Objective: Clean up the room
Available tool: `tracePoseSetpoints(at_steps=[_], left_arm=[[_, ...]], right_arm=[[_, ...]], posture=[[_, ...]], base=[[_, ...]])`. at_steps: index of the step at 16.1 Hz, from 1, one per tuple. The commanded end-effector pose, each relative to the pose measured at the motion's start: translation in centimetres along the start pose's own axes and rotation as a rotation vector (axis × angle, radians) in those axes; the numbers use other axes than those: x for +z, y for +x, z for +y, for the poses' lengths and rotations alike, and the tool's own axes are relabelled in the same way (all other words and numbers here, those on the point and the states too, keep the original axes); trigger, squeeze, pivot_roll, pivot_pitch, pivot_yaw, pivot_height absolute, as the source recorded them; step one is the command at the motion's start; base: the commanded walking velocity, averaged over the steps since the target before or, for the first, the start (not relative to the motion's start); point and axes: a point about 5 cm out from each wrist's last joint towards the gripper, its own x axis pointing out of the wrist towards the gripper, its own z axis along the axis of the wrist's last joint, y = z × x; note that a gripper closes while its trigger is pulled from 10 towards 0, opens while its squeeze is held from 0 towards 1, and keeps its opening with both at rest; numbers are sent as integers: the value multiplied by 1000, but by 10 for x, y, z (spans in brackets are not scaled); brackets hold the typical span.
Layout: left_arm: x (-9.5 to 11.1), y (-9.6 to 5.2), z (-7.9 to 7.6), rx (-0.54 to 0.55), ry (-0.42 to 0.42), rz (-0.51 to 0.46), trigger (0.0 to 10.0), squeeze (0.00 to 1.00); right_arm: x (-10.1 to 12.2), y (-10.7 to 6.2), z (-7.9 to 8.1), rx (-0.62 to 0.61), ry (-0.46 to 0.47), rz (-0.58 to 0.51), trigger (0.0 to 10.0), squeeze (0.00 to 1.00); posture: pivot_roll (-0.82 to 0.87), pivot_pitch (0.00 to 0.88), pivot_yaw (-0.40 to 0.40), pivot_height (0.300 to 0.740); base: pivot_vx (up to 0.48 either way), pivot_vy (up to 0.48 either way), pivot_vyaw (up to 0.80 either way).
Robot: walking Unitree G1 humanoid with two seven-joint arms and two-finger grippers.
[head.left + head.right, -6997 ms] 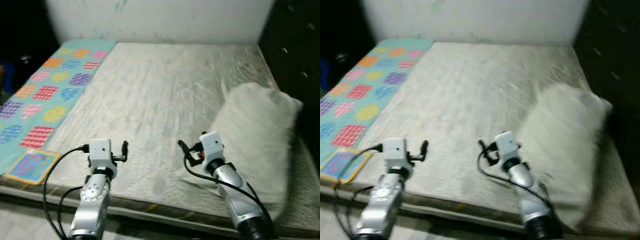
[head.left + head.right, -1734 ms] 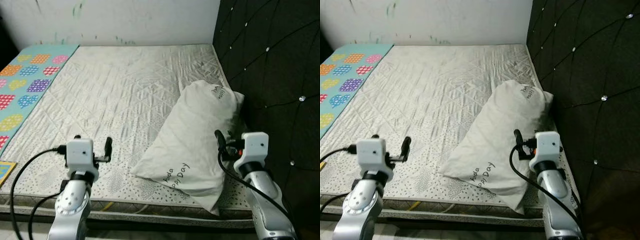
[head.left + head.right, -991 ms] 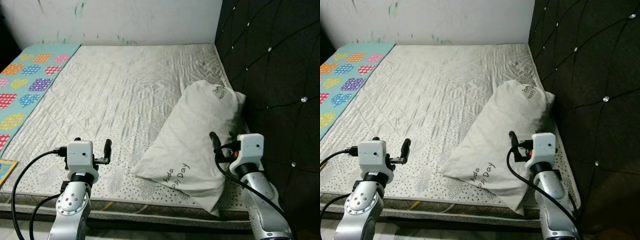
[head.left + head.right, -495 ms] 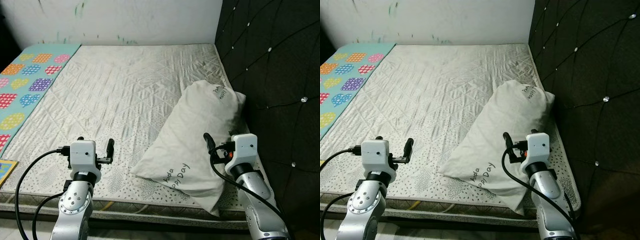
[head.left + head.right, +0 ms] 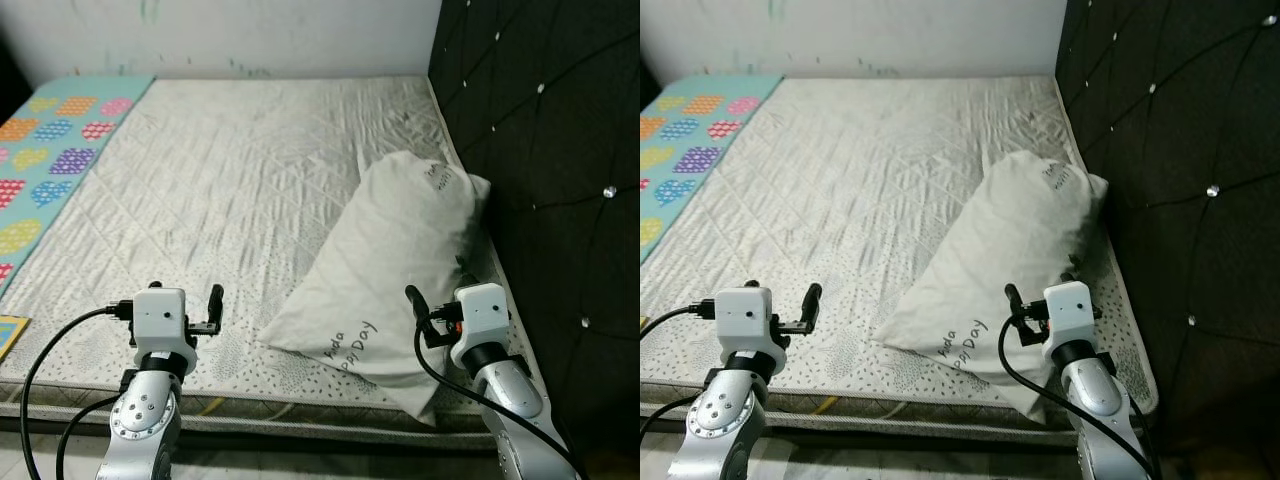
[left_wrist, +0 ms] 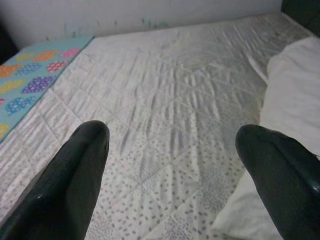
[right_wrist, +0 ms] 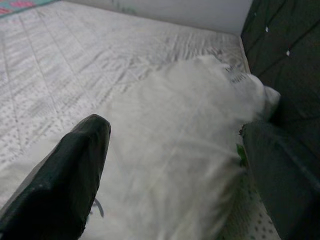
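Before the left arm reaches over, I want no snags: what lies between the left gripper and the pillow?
Just bare quilted mattress. The left eye view shows nothing lying between the open left gripper and the white pillow; the left wrist view agrees.

Pillow [image 5: 400, 260] print: small dark lettering — I can't read it all.
Patterned mat [image 5: 40, 170]: cut off by the frame's left side.
My right gripper [image 7: 175, 175]: pillow beyond it blurred — fingertips are within the frame.
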Motion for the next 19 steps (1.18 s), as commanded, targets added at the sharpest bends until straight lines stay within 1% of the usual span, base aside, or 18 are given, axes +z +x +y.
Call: tracePoseSetpoints(at_steps=[1, 3, 6, 7, 11, 13, 19], left_arm=[[0, -4, 5, 4, 17, 11, 10000, 0], [-1, -11, 5, 3, 17, 31, 10000, 0], [-3, -14, 4, -2, 14, 49, 10000, 0], [-3, -18, 5, -2, 10, 60, 10000, 0], [-4, -24, 4, 8, -3, 75, 10000, 0], [-3, -22, 3, -2, -6, 79, 10000, 0], [-3, -18, 2, -8, -6, 79, 10000, 0]], right_arm=[[0, -4, 0, 6, -12, 13, 10000, 0], [-4, -12, 1, 17, -6, 42, 10000, 0], [-4, -15, 2, 28, -4, 55, 10000, 0], [-4, -19, 1, 24, 0, 66, 10000, 0], [-4, -23, 1, 33, 9, 74, 10000, 0], [-3, -23, 4, 50, 22, 73, 10000, 0], [-2, -21, 5, 55, 30, 66, 10000, 0]], posture=[[-104, 171, 55, 740], [-102, 194, 54, 740], [-102, 223, 55, 740], [-104, 235, 54, 740], [-102, 244, 52, 740], [-104, 246, 53, 740], [-107, 237, 57, 740]], base=[[0, 0, 0], [0, 0, 0], [0, 0, 0], [0, 0, 0], [0, 0, 0], [0, 0, 0], [0, 0, 0]])
